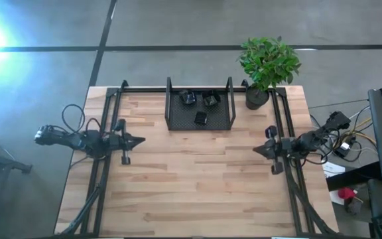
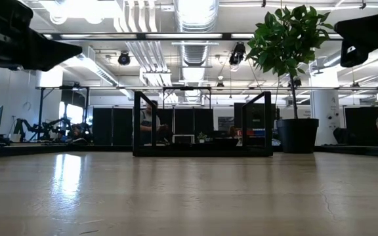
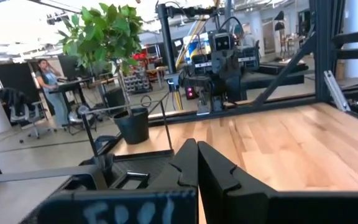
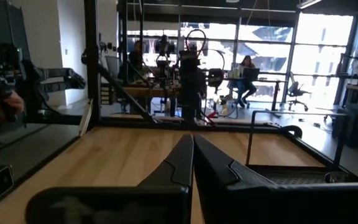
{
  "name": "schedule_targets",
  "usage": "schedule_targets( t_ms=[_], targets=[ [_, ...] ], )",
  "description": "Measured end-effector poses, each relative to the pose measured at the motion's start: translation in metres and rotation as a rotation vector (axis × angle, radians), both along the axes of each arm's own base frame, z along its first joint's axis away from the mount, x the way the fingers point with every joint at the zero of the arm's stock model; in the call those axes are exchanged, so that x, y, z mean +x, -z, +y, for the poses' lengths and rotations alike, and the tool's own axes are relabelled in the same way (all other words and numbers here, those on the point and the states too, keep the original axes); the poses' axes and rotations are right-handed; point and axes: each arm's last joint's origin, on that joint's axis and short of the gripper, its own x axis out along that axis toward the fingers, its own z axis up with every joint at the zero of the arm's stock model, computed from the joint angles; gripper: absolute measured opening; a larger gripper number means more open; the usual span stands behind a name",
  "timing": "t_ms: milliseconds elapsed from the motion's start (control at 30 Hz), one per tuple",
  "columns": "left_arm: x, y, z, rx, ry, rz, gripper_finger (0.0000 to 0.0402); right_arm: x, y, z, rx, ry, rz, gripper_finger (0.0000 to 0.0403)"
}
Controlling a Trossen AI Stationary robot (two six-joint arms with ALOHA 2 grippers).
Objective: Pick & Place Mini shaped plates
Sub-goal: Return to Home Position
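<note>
Left gripper (image 1: 140, 141) and right gripper (image 1: 257, 150) both pressed together, hovering near opposite table edges. Plates (image 1: 200, 118) visible only from above, inside tray (image 1: 201, 128) at the back; from table level, just its frame. Pale wood table (image 1: 191, 186); potted plant (image 1: 269, 61) beside tray; person (image 3: 47, 74) beyond.

left pincer (image 1: 138, 141) and right pincer (image 1: 257, 150) face each other; tray (image 1: 178, 121) with mini shaped plates (image 1: 200, 118) between, offset toward plant (image 1: 268, 60).
</note>
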Motion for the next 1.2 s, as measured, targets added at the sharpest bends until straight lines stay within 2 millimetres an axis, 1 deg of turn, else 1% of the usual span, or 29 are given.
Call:
schedule_targets(
  t_ms=[133,300,400,533,733,1200],
  targets=[
    [0.0,0.0003,0.0,-0.014,0.001,0.001,0.0,0.0003,0.0013,0.0002,0.015,-0.002,0.013,0.0008],
    [0.0,0.0001,0.0001,-0.028,0.001,-0.005,0.0,0.0003,0.0014,0.0002,0.153,-0.018,0.02,0.0008],
    [0.0001,0.0004,0.0001,-0.038,-0.002,-0.004,0.0,0.0003,0.0013,0.0002,0.198,-0.023,0.021,0.0008],
    [0.0001,0.0003,0.0004,-0.039,-0.011,-0.003,0.0,0.0002,0.0012,0.0001,0.2,-0.023,0.021,0.0008],
    [0.0,-0.0002,0.0004,-0.039,-0.011,-0.004,0.0,0.0002,0.0012,0.0001,0.157,-0.019,0.019,0.0008],
    [0.0,-0.0002,0.0004,-0.039,-0.011,-0.004,0.0,0.0002,0.0012,0.0001,0.163,-0.019,0.019,0.0008]
  ],
)
